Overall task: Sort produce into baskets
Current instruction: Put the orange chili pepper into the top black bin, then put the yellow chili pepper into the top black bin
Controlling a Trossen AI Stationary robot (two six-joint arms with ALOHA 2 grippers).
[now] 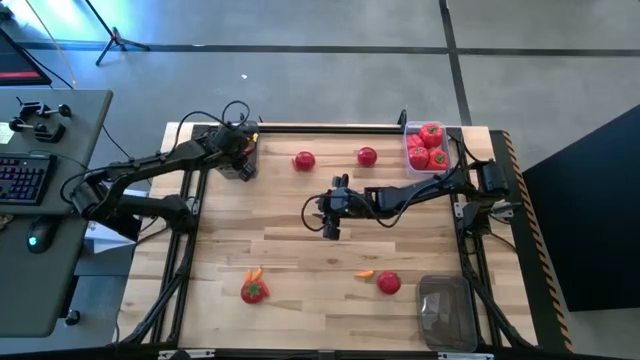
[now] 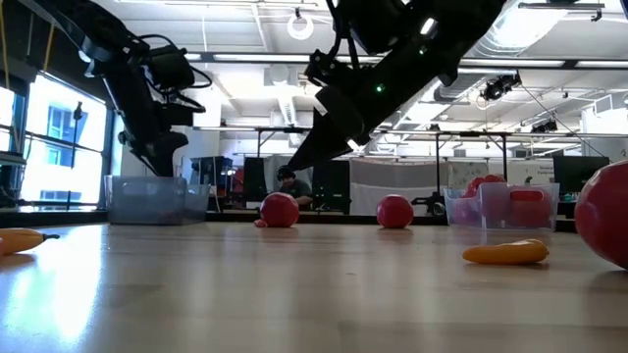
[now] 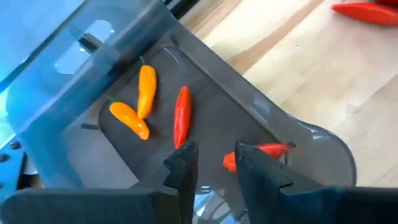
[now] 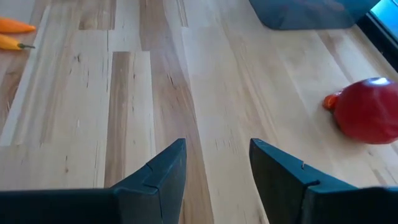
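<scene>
Pale wooden bench (image 1: pixel 300 240): right gripper (image 1: pixel 331 222), fingers spread and empty, hovers mid-bench nearer the tomato (image 1: pixel 389 284); left gripper (image 1: pixel 238 160), fingers apart, hangs over its tub (image 3: pixel 261 118).

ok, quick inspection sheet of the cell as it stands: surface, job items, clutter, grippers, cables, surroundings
Surface: wooden table, dry and bare between items.
Job's things: far-right basket holds red tomatoes; far-left basket holds orange pieces and red peppers; near-right basket looks empty. Loose: two tomatoes at the far side, tomato with orange piece near right, tomato near left.
Clutter: nothing seen.
Grippers: left gripper over far-left basket, open, empty; right gripper above mid-table, open, empty.
Cables: loops along both arms.
Surroundings: desk with keyboard; person beyond the table.
</scene>
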